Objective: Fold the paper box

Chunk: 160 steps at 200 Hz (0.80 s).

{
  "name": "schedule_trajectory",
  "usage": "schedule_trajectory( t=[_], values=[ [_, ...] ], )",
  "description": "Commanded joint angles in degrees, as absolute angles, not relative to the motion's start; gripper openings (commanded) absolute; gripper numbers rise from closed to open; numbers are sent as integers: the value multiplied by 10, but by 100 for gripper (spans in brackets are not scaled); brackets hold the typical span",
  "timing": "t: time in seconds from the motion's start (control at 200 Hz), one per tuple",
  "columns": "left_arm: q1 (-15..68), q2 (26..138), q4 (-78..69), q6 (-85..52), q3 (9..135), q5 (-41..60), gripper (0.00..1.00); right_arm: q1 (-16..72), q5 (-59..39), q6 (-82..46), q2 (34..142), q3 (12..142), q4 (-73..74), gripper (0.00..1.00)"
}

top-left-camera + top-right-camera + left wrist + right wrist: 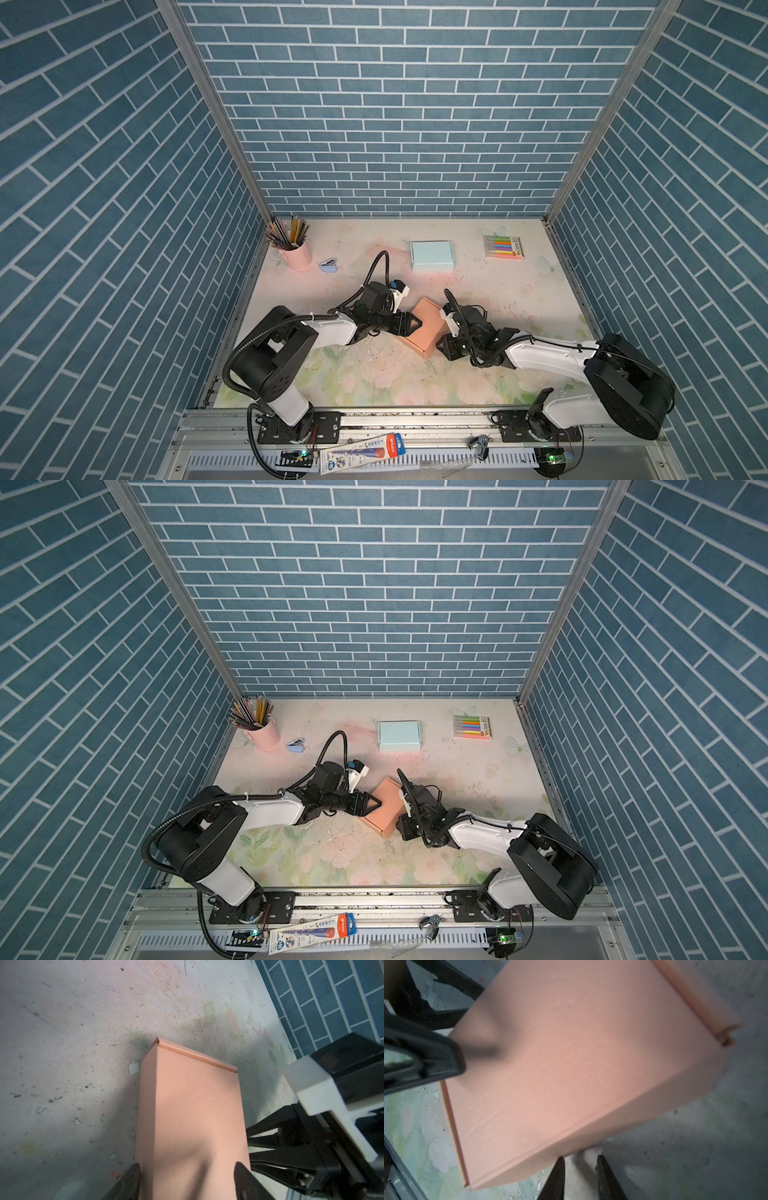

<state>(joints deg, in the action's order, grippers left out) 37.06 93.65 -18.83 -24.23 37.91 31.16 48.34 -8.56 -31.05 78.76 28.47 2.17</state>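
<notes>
The salmon-pink paper box (428, 328) (388, 804) lies shut on the table's middle, its lid flat. My left gripper (415, 326) (376, 804) comes from the left and stands open and wide over the box's near end (197, 1105). In the left wrist view one fingertip (135, 1167) is beside the side wall. The other fingertip (239, 1167) is over the lid, and the right wrist view shows that finger (446, 1057) above the lid (571, 1064). My right gripper (439, 345) (580, 1160) sits low at the box's long right side. Its jaws are a narrow gap apart with bare table between them.
At the back stand a light blue box (432, 255), a pack of coloured pens (503, 247), a pink cup of pencils (295, 249) and a small blue stapler (329, 266). A packet (365, 451) and a clip (480, 442) lie on the front rail. Brick-patterned walls close three sides.
</notes>
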Motion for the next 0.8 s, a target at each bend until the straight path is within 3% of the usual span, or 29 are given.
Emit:
schedule_trajectory(
  t=[0.0, 0.795],
  values=[
    [385, 937, -185, -250, 366, 342, 71, 491, -94, -306, 788, 311, 49, 29],
    [414, 908, -198, -274, 317, 332, 69, 496, -85, -321, 795, 301, 74, 28]
  ],
)
